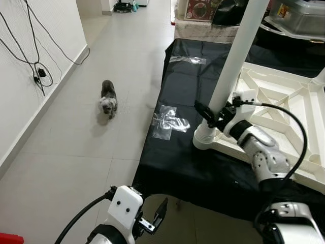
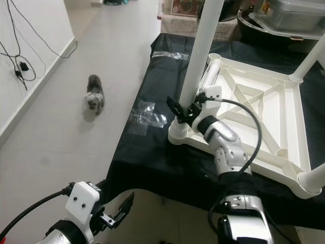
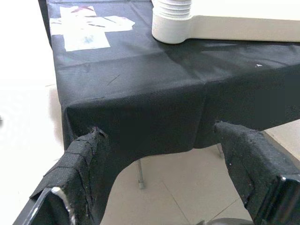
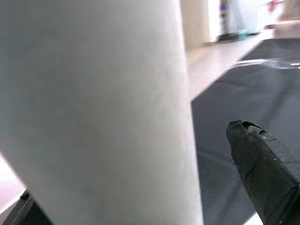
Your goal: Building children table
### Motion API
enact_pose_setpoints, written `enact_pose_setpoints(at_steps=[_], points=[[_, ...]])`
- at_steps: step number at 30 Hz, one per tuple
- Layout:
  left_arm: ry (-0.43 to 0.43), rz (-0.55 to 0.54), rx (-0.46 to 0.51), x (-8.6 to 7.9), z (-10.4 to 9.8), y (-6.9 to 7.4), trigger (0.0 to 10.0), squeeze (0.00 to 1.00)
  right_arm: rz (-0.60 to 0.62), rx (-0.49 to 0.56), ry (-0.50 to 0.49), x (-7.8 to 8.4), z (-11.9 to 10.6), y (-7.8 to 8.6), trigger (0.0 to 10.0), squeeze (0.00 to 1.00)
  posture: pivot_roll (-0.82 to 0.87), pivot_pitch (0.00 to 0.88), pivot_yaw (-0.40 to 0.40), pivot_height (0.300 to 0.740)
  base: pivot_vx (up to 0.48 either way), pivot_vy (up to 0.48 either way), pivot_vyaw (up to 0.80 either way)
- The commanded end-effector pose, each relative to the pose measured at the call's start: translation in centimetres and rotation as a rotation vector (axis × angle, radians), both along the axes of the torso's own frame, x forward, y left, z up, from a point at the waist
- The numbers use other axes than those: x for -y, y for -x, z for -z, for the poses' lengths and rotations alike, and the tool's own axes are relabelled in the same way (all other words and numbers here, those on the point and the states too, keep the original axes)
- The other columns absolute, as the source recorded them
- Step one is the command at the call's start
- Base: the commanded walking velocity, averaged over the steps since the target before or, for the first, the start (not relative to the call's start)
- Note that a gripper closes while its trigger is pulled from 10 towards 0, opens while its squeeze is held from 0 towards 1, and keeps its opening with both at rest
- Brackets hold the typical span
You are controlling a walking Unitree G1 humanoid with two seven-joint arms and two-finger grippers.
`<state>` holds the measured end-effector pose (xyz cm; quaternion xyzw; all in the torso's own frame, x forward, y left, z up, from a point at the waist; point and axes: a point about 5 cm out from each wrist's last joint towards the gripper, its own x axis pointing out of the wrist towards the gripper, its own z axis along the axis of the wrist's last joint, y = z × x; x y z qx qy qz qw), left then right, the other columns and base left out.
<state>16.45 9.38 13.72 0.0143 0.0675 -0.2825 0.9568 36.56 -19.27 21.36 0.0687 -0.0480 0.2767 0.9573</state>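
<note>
A white children's table top (image 2: 254, 101) lies upside down on a black-covered table (image 1: 172, 168). One white leg (image 1: 238, 56) stands upright in its near-left corner socket (image 1: 205, 137). My right gripper (image 1: 213, 114) is open around that leg just above the socket. In the right wrist view the leg (image 4: 98, 108) is close, with a gap between it and one black finger (image 4: 265, 173). My left gripper (image 3: 157, 133) hangs low in front of the table's edge, open and holding nothing.
A small grey dog (image 1: 107, 99) stands on the tiled floor to the left. Strips of clear tape are stuck on the black cloth. Two more legs (image 2: 310, 56) (image 2: 312, 178) stand in the right corners. Cables (image 1: 38, 71) hang on the left wall. Boxes (image 1: 299, 15) sit at the back.
</note>
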Motion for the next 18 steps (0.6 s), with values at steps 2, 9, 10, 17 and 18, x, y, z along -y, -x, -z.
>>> enact_pose_setpoints(at_steps=[2,9,10,17,18], points=[[-0.008,0.006,-0.025,-0.1,0.4,0.2,10.0,0.0,-0.067,0.009,-0.024,0.1,-0.4,-0.2,10.0,0.0,0.14,0.156,-0.058,0.74,0.0,0.0,0.0],[-0.011,0.006,-0.026,-0.1,0.4,0.3,10.0,0.0,-0.185,0.031,-0.006,-0.4,-1.1,-0.8,10.0,0.0,0.14,0.157,-0.057,0.74,0.0,0.0,0.0],[-0.012,0.007,-0.026,-0.1,0.4,0.3,10.0,0.0,-0.223,0.028,-0.006,-0.6,-1.2,-0.9,10.0,0.0,0.14,0.157,-0.057,0.74,0.0,0.0,0.0],[-0.014,0.006,-0.025,-0.2,0.4,0.2,10.0,0.0,-0.408,0.014,0.009,-1.5,-1.3,-1.0,10.0,0.0,0.15,0.154,-0.057,0.74,0.0,0.0,0.0],[-0.014,0.006,-0.025,-0.2,0.4,0.3,10.0,0.0,-0.43,0.013,0.012,-1.7,-1.3,-1.0,10.0,0.0,0.15,0.153,-0.057,0.74,0.0,0.0,0.0]])
